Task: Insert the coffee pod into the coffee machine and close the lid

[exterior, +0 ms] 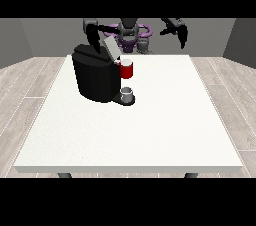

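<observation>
Large white table (150,135) on pale wood-plank floor (25,85), plain grey walls (50,35) behind.

Non-task stuff: large white table (150,130), two dark legs visible under the near edge. Small grey cup (127,91) sits on the coffee machine's base, near the centre of the table. Light wood-plank floor (22,90) all around. Grey walls (45,35) behind.

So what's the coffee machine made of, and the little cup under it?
The coffee machine looks like matte black plastic: dark, dull, no glints. The cup looks like grey metal or glazed ceramic, with a pale smooth surface; the look leaves it open.
</observation>
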